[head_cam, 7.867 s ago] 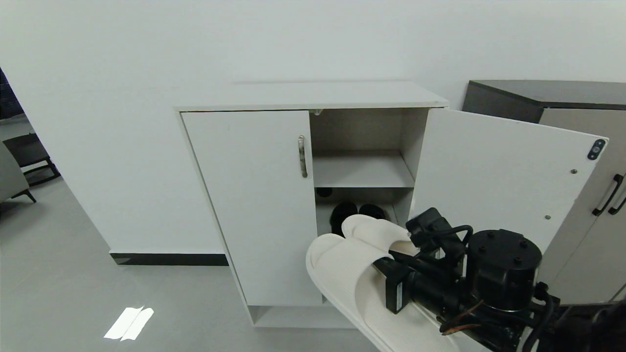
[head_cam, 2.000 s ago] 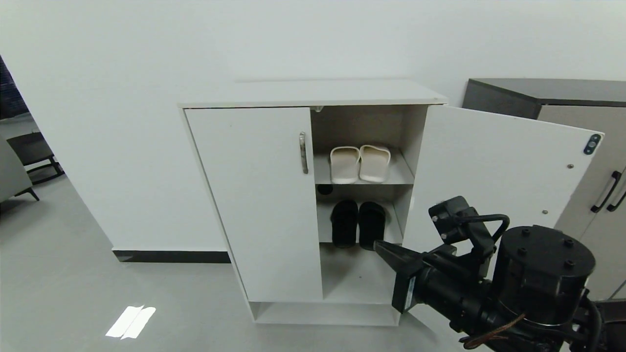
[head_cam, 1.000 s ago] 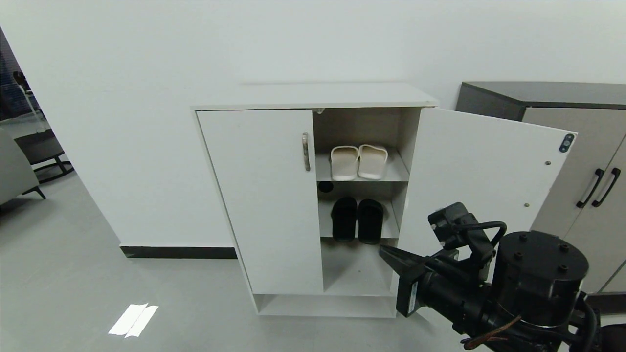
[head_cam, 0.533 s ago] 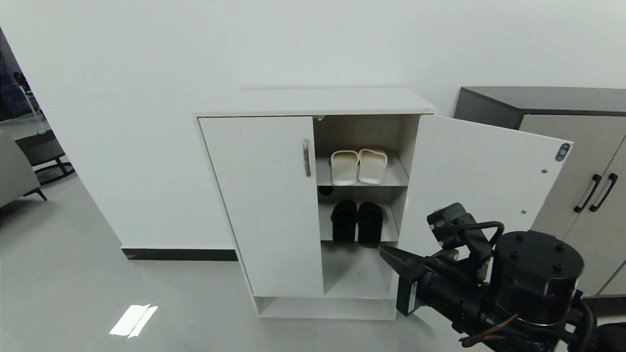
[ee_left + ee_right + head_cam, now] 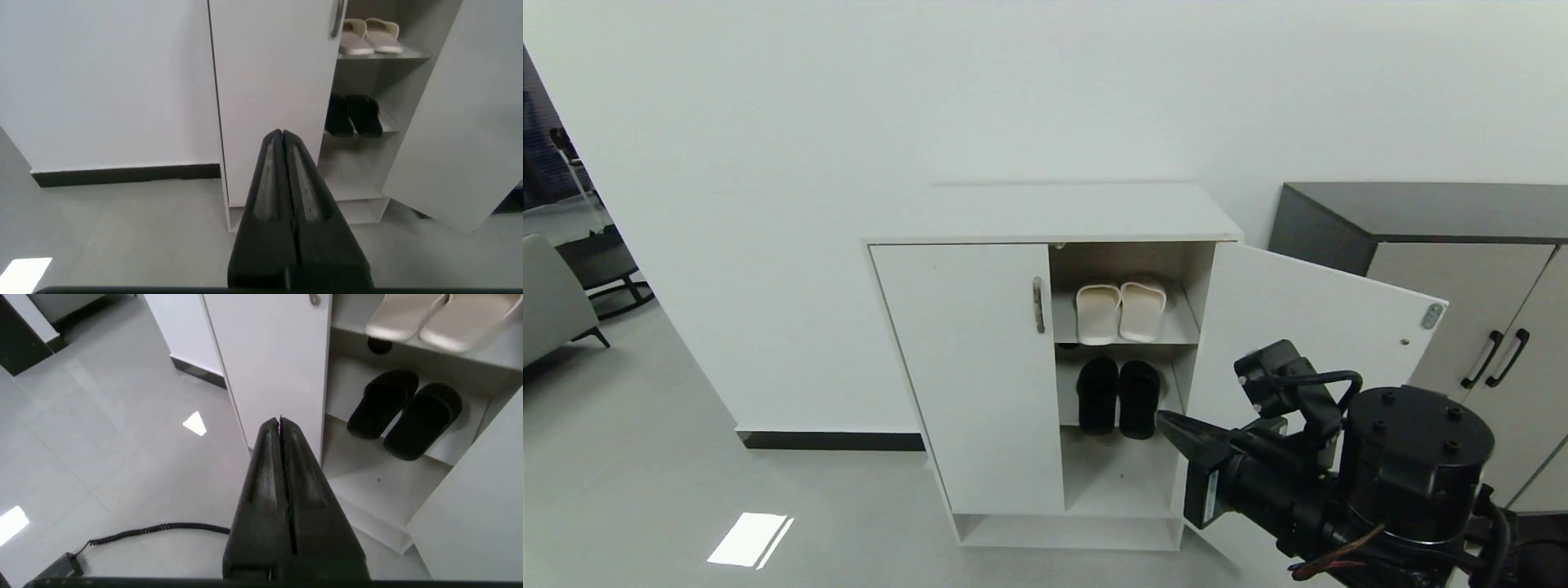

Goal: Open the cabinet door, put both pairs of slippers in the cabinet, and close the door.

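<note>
The white cabinet stands against the wall with its right door swung open and its left door closed. A pair of white slippers rests on the upper shelf, and a pair of black slippers on the shelf below. Both pairs also appear in the wrist views: white slippers and black slippers. My right gripper is shut and empty, held in front of the open door's lower part. My left gripper is shut and empty, facing the closed left door.
A grey and black cabinet with dark handles stands just right of the open door. Dark chairs are far left. A cable lies on the grey floor, along with a bright light patch.
The white slippers, held in my right gripper 7.9 s ago, now lie on the upper shelf. The head view has since drawn back and tilted, so the cabinet appears lower and smaller.
</note>
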Robot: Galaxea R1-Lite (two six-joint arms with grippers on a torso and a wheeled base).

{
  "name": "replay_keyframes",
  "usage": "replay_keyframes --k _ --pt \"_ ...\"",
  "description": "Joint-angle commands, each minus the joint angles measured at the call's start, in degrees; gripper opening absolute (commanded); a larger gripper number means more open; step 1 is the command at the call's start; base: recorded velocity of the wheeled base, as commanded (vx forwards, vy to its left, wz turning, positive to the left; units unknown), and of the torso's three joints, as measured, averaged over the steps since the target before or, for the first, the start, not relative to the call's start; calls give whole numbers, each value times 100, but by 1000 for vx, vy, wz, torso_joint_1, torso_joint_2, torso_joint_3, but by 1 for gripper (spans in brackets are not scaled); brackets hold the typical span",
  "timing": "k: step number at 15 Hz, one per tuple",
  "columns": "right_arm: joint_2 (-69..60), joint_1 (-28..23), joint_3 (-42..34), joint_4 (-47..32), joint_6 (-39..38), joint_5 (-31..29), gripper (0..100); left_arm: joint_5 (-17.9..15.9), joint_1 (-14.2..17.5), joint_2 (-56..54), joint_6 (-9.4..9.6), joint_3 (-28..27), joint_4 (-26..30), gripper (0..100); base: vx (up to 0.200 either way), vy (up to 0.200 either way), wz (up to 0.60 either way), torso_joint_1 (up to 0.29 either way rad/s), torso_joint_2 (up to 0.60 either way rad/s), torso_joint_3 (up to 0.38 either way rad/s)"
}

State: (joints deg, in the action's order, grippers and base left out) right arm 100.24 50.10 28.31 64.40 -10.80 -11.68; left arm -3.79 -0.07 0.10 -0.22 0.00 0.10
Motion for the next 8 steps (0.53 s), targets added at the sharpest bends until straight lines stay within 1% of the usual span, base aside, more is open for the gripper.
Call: replay_keyframes --k 1,8 --pt "48 -1 -1 2 -1 -1 0 1 -1 8 -4 0 -1 0 0 0 0 217 -481 -276" --pt "57 -18 -1 2 -1 -1 0 1 -1 8 -4 0 -1 0 0 0 0 233 -512 -283"
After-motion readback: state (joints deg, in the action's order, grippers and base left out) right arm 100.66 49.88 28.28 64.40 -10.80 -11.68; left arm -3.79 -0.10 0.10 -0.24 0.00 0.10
